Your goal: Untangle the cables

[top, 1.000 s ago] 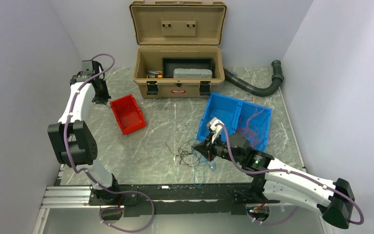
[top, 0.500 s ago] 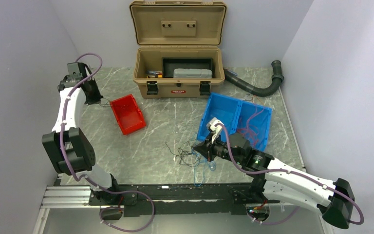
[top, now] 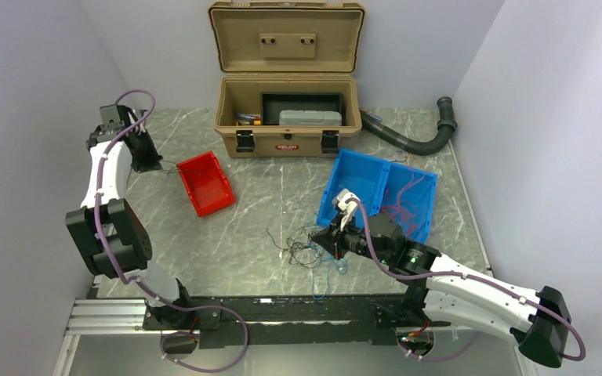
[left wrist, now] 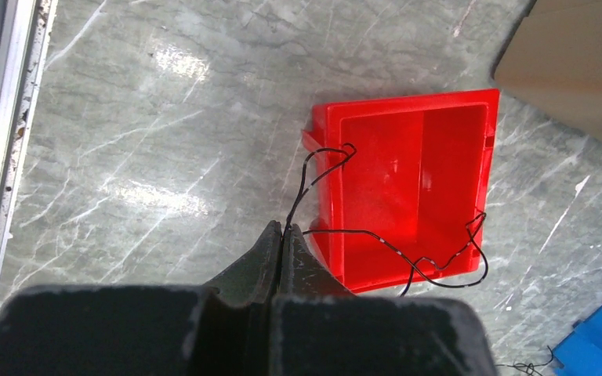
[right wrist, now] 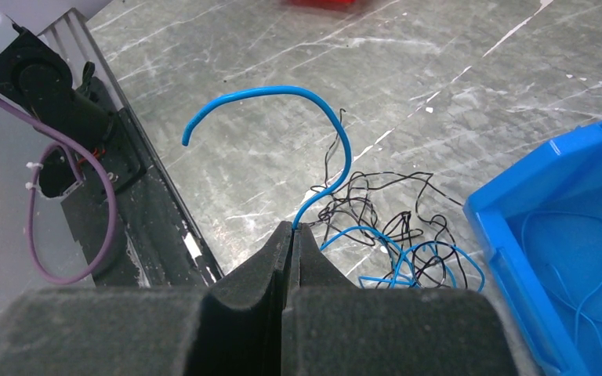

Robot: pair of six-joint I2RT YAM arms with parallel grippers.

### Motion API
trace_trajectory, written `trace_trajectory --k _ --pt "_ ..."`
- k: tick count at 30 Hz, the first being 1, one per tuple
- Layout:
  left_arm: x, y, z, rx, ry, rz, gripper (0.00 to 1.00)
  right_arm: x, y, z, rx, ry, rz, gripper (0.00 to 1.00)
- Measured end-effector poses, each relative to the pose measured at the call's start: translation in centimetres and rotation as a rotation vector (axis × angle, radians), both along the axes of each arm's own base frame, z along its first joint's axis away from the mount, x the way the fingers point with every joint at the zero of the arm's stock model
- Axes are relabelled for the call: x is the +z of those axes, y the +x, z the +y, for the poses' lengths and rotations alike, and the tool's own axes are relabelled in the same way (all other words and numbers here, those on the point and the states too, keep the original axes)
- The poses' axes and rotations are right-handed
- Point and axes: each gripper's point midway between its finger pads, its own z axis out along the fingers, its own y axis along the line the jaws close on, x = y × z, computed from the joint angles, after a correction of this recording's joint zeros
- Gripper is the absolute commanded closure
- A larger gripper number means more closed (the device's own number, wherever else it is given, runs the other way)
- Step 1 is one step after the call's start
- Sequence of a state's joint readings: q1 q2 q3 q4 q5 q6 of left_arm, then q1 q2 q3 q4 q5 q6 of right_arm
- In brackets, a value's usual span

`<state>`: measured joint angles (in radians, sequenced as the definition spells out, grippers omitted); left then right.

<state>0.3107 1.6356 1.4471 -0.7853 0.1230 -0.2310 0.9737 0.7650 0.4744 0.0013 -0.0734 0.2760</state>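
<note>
Cables lay tangled on the marble table, just beside the blue bin. My right gripper pinched one blue wire above them. My left gripper clamped a black wire looping across the red bin.

In the right wrist view the blue bin runs off the right edge. Well away from it, only a sliver of the red bin shows at the top edge. Just beside the blue bin, the near part of the wire tangle is hidden behind the right gripper, whose pressed-together pads swallow the lower end of the blue wire.

In the left wrist view, one end of the black wire vanishes between the closed pads of the left gripper. The blue bin is a mere corner there, and the tan toolbox is cropped.

From above, the strands inside the blue bin are too fine to count.
</note>
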Motion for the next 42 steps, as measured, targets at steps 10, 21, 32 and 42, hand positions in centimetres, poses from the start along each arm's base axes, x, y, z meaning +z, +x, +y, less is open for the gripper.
trace_trajectory --k 10,21,32,42 --pt "-0.6 0.4 -1.4 -0.027 -0.101 -0.008 1.0 -0.2 -0.1 0.1 0.007 -0.005 0.006 1.0" --pt "-1.1 0.5 -1.4 -0.009 -0.231 -0.034 1.0 -0.1 -0.1 0.1 0.006 -0.002 0.003 1.0" --pt "-2.2 0.2 -3.8 -0.044 -0.096 0.048 1.0 -0.2 -0.1 0.1 0.007 -0.007 0.002 1.0" --pt "-2.1 -0.3 -0.7 0.075 -0.315 -0.054 1.0 0.1 -0.1 0.0 0.008 0.001 -0.004 1.0"
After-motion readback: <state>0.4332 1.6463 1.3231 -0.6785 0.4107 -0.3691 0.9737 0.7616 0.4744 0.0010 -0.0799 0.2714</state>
